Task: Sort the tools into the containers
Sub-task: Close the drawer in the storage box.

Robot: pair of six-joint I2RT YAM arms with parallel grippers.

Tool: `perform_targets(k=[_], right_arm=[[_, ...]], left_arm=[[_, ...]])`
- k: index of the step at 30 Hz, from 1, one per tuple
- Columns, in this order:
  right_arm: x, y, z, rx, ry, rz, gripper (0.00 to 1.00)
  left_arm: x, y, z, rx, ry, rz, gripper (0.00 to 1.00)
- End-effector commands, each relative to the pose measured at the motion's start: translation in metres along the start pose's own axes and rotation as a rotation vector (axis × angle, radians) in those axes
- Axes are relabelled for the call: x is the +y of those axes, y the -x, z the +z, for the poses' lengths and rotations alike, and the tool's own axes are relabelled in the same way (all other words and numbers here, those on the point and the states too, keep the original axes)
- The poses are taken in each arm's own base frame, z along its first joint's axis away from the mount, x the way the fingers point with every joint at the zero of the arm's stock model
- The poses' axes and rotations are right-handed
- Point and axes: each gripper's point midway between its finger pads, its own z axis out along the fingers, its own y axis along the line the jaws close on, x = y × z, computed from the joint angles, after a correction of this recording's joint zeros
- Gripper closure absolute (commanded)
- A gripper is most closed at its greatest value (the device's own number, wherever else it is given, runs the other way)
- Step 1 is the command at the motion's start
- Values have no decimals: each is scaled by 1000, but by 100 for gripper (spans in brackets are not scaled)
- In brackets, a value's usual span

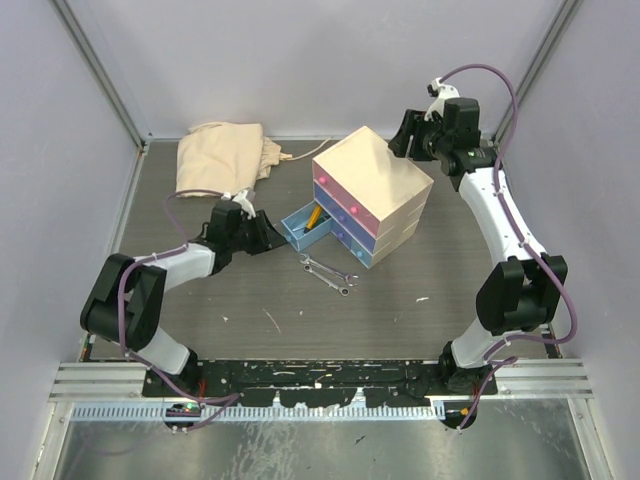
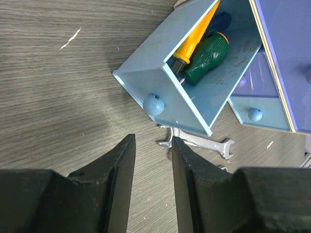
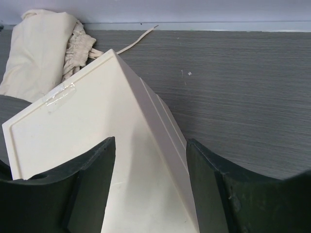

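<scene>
Through the left wrist camera, my left tool (image 2: 152,141) has its jaws a narrow way apart with nothing between them, only bare surface (image 2: 58,97). Just beyond its right fingertip lie the two silver spanners (image 2: 199,142), flat on the surface, one end close against the front of the light-blue drawer (image 2: 160,85). That drawer stands pulled out just ahead of the tool and skewed to it, with its knob (image 2: 153,104) almost dead ahead of the gap. Inside it, further on and to the right, the orange-handled screwdriver (image 2: 194,36) and the green-handled screwdriver (image 2: 209,56) lie side by side. A dark blue handle shows behind them, too hidden to name.

My right tool (image 3: 150,143) has its jaws wide and holds nothing that I can make out. The top and back edge of the cream chest (image 3: 73,131) run under and between its fingers; I cannot tell whether they touch it. Past the chest, ahead and to the left, lies a cloth bag (image 3: 43,48).

I judge the screwdrivers sorted and shutting the light-blue drawer the step in hand. The next move, as I read it, calls for taking the left tool ahead to the drawer's front, leaving the spanners where they lie. The drawer front must meet the fingers, as a push is to slide it shut.
</scene>
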Motion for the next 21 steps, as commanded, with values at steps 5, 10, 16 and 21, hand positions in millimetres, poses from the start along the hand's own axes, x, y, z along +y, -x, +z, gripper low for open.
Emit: perform_targets(k=[5,10,16,21], right_arm=[[16,7,10,1,101,-11,35],[21,-8,20,64,156,1,35],[22,-19,24,105,177,14,36],[23,-26,25,124,188,22,36]], left_arm=[[-9,11,9,-41,-67,14,63],[-11,14,20,-30,-85,36,64],[-19,24,29,-30,-119,56,65],[-26,36,37,-41,-135,54,66]])
